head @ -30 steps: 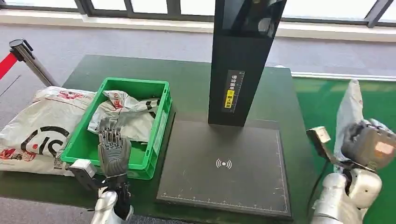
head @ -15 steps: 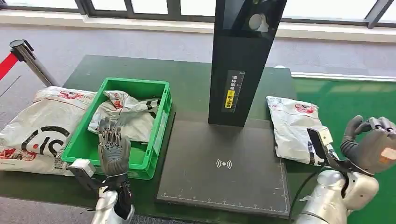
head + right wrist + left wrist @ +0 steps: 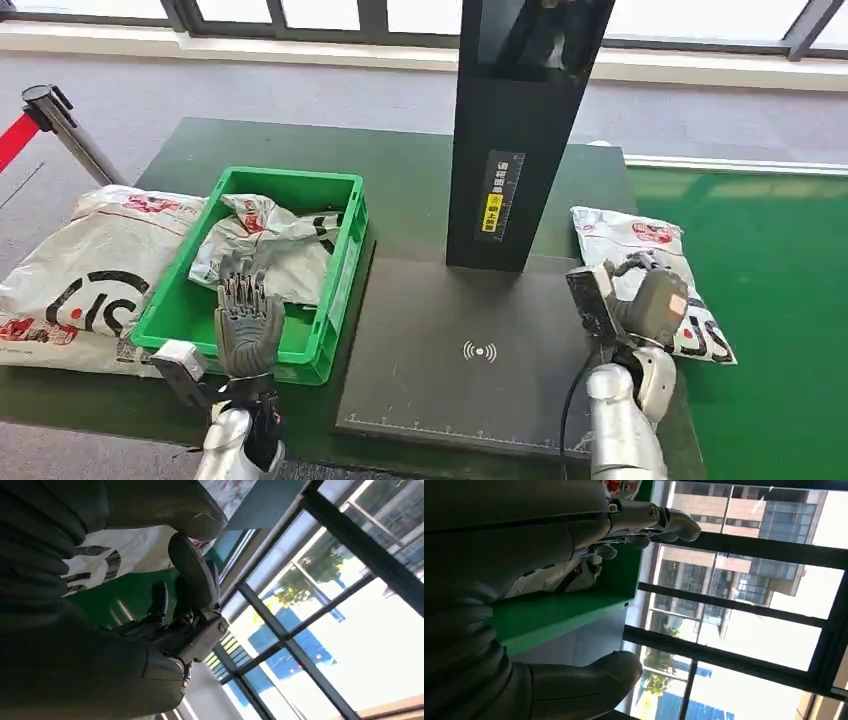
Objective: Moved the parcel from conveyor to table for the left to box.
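Observation:
The white parcel [image 3: 632, 240] with red and black print lies flat at the table's right edge, beside the green conveyor [image 3: 780, 300]. My right hand [image 3: 655, 300] hovers over its near end, holding nothing; its fingers are bent with a gap to the thumb. In the right wrist view the parcel [image 3: 130, 550] shows beyond the hand [image 3: 190, 590]. My left hand [image 3: 245, 325] stands upright with its fingers spread, empty, over the front wall of the green box [image 3: 345, 270]. The left wrist view has the hand [image 3: 524, 530] before the box wall [image 3: 554, 615].
A crumpled white parcel [image 3: 270, 250] lies in the green box. A large white bag [image 3: 80, 270] lies left of the box. A black scanner pad [image 3: 480, 350] with a tall black post [image 3: 515, 130] takes the table's middle. A stanchion [image 3: 50, 110] stands far left.
My right hand held the parcel up at the far right, let it go onto the table's right edge, then moved left over it. The left hand stayed put.

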Available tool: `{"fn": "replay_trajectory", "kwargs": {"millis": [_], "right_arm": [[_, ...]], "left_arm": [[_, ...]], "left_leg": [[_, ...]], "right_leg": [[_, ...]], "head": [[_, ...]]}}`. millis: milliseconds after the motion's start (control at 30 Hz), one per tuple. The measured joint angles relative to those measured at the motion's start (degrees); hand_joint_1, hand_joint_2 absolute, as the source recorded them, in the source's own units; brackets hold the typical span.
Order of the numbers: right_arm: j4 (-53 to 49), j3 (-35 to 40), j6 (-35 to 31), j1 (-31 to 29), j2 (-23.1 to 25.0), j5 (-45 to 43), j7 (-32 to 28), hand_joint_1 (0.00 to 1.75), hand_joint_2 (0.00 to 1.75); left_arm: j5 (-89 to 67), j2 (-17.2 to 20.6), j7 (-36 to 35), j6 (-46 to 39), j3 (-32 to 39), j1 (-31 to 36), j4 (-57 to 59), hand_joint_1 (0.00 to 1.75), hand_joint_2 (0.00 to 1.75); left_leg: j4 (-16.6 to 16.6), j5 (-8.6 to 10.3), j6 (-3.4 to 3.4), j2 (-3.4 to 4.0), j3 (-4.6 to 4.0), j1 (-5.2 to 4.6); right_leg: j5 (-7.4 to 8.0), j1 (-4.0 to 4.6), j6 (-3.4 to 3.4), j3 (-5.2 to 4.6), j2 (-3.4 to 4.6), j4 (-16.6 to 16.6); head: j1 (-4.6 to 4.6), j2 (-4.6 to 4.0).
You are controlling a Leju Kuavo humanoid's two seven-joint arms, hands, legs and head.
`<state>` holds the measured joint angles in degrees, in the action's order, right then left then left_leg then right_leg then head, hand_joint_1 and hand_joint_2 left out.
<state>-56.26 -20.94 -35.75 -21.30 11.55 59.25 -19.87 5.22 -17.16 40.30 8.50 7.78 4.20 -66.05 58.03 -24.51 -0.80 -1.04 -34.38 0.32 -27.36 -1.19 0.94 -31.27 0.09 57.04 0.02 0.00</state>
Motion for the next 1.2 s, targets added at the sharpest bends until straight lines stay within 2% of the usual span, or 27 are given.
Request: {"fn": "replay_trajectory", "kwargs": {"millis": [133,233,467,700,800,867,900,967,1033,1100,1200], "right_arm": [[12.8,-0.8,-3.3,-5.1,-6.2,-5.7,0.6,0.0,0.0],[18.7,-2.7,-4.0,-7.1,-9.2,-6.3,1.3,0.0,0.0],[25.0,-8.3,-4.5,-9.3,-12.3,-4.0,3.4,0.0,0.0],[28.1,-11.7,-4.0,-10.7,-13.1,-1.3,6.4,0.0,0.0],[31.0,-13.2,1.9,-12.1,-13.7,-2.5,6.9,0.0,0.0],[33.3,-14.1,12.0,-12.8,-13.9,-2.8,7.2,0.0,0.0],[34.2,-14.3,17.4,-13.0,-14.0,-3.0,6.7,0.0,1.75],[35.4,-14.4,25.8,-13.2,-14.0,-3.2,5.2,0.0,1.75],[36.3,-14.4,30.4,-13.8,-14.0,-3.6,4.0,0.0,1.75],[36.8,-14.7,33.5,-14.5,-14.1,-3.2,3.7,0.0,1.75],[37.4,-14.7,34.6,-15.0,-14.2,-1.5,4.4,0.0,1.75]], "left_arm": [[0.0,0.0,0.0,-0.3,0.0,0.3,0.7,0.0,1.75],[0.1,0.0,0.0,-0.9,0.0,0.6,1.4,0.0,1.75],[0.3,-0.1,0.0,-1.0,-0.1,0.9,1.9,0.0,1.75],[0.3,-0.1,0.0,-1.0,-0.2,1.1,2.4,0.0,1.75],[0.3,-0.1,0.0,-1.0,-0.3,1.1,2.4,0.0,1.75],[0.2,-0.1,0.0,-0.9,-0.3,1.1,2.5,0.0,1.75],[0.2,-0.1,0.0,-0.8,-0.3,1.1,2.5,0.0,1.75],[0.0,-0.1,0.0,-0.4,-0.3,1.2,2.5,0.0,1.75],[-0.3,-0.1,0.0,-0.1,-0.3,1.2,2.5,0.0,1.75],[-0.5,-0.1,0.0,0.2,-0.3,1.2,2.5,0.0,1.75],[-0.6,-0.1,0.0,0.2,-0.3,1.2,2.5,0.0,1.75]], "left_leg": [[0.0,0.06,0.09,0.0,0.02,-0.1],[0.0,0.08,0.11,-0.02,0.03,-0.14],[0.0,0.08,0.1,0.02,0.04,-0.13],[0.0,0.08,0.11,0.01,0.06,-0.13],[0.0,0.08,0.11,0.05,0.07,-0.13],[0.0,0.08,0.11,0.06,0.08,-0.13],[0.0,0.09,0.11,0.06,0.08,-0.14],[0.0,0.09,0.1,0.06,0.08,-0.13],[0.0,0.09,0.1,0.06,0.12,-0.12],[0.0,0.07,0.07,0.15,0.16,-0.12],[0.0,0.02,0.06,0.44,0.24,-0.12]], "right_leg": [[0.11,-0.1,0.15,0.0,0.01,0.0],[0.14,-0.14,0.19,0.02,0.0,0.0],[0.14,-0.13,0.18,0.02,0.02,0.0],[0.12,-0.14,0.18,0.03,0.01,0.0],[0.13,-0.14,0.18,0.04,0.04,0.0],[0.14,-0.14,0.19,0.05,0.06,0.0],[0.15,-0.14,0.19,0.05,0.06,0.0],[0.16,-0.14,0.2,0.05,0.05,0.0],[0.15,-0.13,0.2,0.08,0.06,0.0],[0.15,-0.12,0.19,0.07,0.17,0.0],[0.2,-0.11,0.13,0.1,0.42,0.0]], "head": [[0.02,0.0],[0.0,0.0],[0.0,0.0],[0.0,0.0],[0.0,0.0],[0.0,0.0],[0.0,0.0],[0.0,0.0],[-0.02,0.0],[0.02,0.0],[0.0,0.0]]}}
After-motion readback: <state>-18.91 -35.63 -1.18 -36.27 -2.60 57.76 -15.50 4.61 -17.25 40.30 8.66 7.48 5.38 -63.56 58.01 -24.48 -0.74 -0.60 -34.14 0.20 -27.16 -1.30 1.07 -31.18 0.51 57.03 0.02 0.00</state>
